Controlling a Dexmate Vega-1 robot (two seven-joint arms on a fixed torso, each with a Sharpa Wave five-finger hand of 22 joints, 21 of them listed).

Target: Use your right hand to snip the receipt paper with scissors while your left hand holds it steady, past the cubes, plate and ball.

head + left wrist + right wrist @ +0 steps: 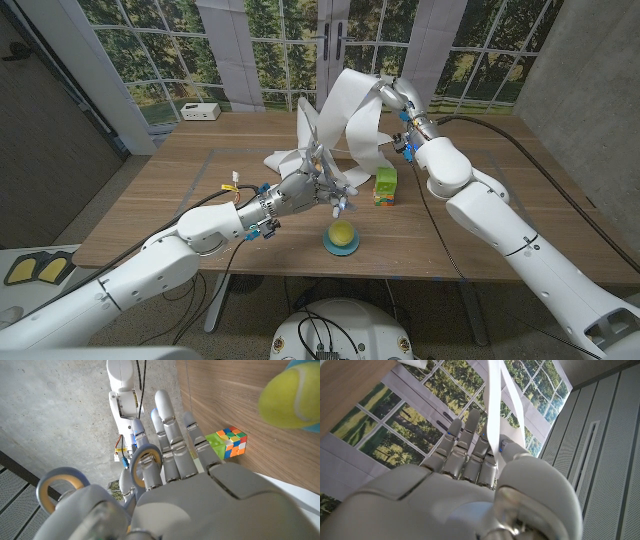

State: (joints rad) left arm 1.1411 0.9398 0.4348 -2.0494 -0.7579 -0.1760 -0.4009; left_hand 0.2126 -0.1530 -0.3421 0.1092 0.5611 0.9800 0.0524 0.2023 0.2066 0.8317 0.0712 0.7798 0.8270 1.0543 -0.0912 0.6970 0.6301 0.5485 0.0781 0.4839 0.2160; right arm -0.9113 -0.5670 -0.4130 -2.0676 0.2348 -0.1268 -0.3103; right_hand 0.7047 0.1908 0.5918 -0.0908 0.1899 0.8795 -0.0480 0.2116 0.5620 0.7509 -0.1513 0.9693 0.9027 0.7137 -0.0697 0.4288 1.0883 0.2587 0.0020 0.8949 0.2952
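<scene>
Above the table, your R hand is raised, fingers pinching the receipt paper, which drapes down toward your L hand. L hand grips the scissors, just beside the cubes and ball.

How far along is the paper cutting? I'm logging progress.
Done: both grasps. In hand: the right robot hand holds the receipt paper raised, and the left robot hand holds the scissors near it. Left: the snip itself; the strip looks uncut.
</scene>
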